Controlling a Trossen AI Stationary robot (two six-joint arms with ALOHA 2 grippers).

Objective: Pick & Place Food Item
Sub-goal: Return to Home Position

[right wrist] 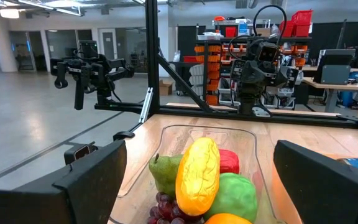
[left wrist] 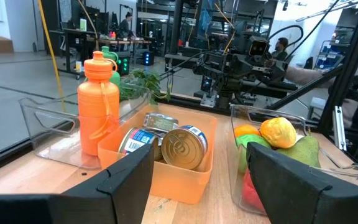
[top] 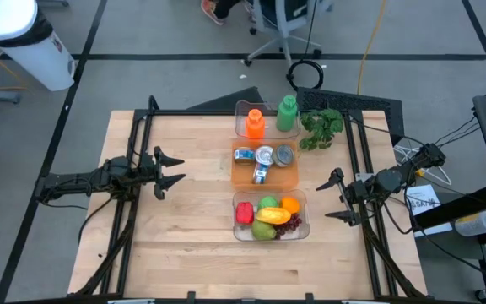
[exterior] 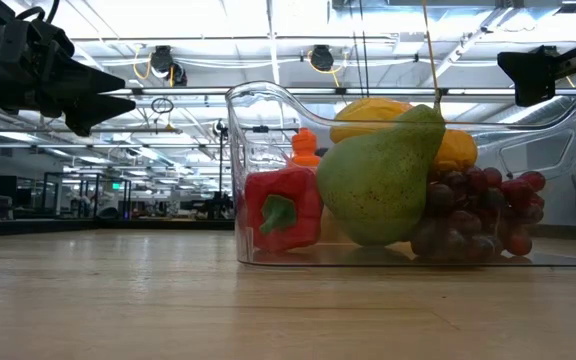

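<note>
Fruit (top: 267, 218) is all in the near clear bin (top: 236, 230), so left tool (top: 175, 170) and right tool (top: 327, 201), both spread open and empty, should just retract slowly, well wide of it.

Left claw (top: 175, 170) hovers spread wide toward the tabletop's (top: 192, 245) left edge; right claw (top: 329, 200), likewise spread, toward its right edge.

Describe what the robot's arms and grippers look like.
Both are matte black, slim and jointed. The left arm and right arm each end in two wedge-shaped fingers, forming the left gripper and right gripper. Thin dark cables trail near the right arm.
</note>
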